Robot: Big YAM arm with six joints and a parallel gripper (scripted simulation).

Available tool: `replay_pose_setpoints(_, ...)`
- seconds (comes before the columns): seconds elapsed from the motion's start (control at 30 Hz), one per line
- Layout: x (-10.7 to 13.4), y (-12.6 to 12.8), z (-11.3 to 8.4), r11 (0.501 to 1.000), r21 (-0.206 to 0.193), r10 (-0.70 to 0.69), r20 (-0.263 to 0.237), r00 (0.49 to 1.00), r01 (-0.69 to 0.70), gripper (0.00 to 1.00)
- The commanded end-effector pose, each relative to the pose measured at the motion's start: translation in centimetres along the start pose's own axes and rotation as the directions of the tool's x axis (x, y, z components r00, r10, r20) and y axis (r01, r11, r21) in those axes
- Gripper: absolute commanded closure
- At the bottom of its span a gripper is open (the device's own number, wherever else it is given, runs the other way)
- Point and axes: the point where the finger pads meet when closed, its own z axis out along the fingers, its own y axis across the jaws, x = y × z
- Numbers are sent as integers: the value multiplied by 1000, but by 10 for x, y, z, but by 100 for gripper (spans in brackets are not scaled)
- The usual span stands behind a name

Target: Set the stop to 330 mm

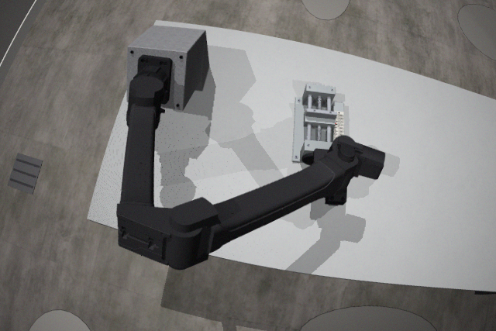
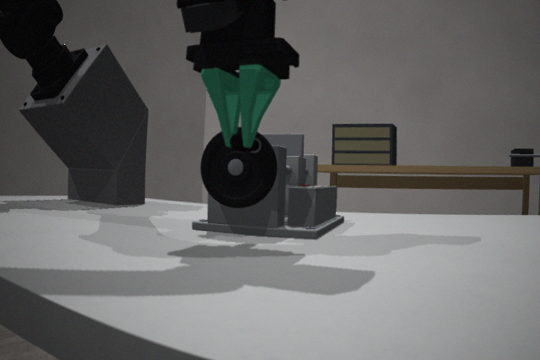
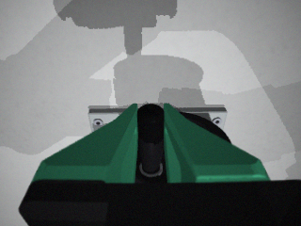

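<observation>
The stop device has a grey base plate (image 1: pixel 297 131) (image 2: pixel 300 232) (image 3: pixel 96 114). Its carriage (image 1: pixel 319 118) sits about midway along the rods, beside a pale scale (image 1: pixel 340 121). A small red mark shows at the scale; the numbers are too small to read. The black handwheel (image 2: pixel 218 177) (image 3: pixel 207 124) is upright at the device's near end, mostly hidden under the arm in the top view. My gripper (image 2: pixel 238 144) (image 3: pixel 150 112) points down with its green fingers on both sides of the wheel's black crank knob (image 3: pixel 150 124), near the top of the wheel. It is shut on that knob.
The arm's grey pedestal (image 1: pixel 168 39) (image 2: pixel 105 129) stands on the white table (image 1: pixel 420 199) (image 2: pixel 414 303), left of the device. My forearm (image 1: pixel 272 199) reaches across from the left. A wooden bench (image 2: pixel 427 169) with a drawer box (image 2: pixel 362 144) is in the background.
</observation>
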Motion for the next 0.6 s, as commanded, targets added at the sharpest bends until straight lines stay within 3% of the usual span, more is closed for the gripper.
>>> replay_pose_setpoints(0.0,3,-1,-30,999,-37,-1,2,1000,1,94)
replay_pose_setpoints(0.57,3,-17,-26,999,-47,-7,3,1000,7,94)
